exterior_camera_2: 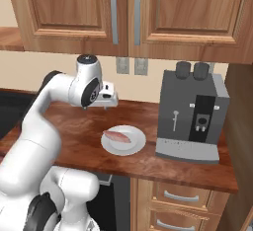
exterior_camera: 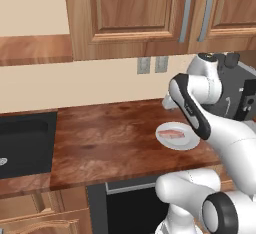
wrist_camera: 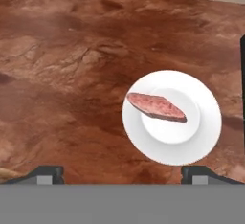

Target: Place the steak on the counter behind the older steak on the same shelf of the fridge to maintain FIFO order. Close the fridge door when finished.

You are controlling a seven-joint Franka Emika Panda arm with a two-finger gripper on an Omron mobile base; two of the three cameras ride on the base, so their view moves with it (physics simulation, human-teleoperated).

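Note:
The steak point(wrist_camera: 155, 106) is a small pink slab with dark red streaks, lying on a white plate point(wrist_camera: 194, 144) on the dark reddish-brown counter point(wrist_camera: 72, 70). The base views show the same steak point(exterior_camera: 172, 133) point(exterior_camera_2: 117, 136) on its plate point(exterior_camera_2: 132, 147) near the counter's point(exterior_camera_2: 148, 163) front edge. My gripper point(wrist_camera: 122, 174) hovers above the counter, back and to the left of the plate, looking down at it. Its fingertips point(wrist_camera: 48, 173) stand wide apart and open with nothing between them. In the right base view, the gripper point(exterior_camera_2: 108, 103) hangs well above the wood. The fridge is out of view.
A grey coffee machine point(exterior_camera_2: 190, 116) stands on the counter just right of the plate. A dark sink point(exterior_camera: 25, 143) sits at the counter's left end. Wooden wall cabinets point(exterior_camera_2: 123, 13) hang overhead, and two outlets point(exterior_camera: 152, 64) are on the back wall.

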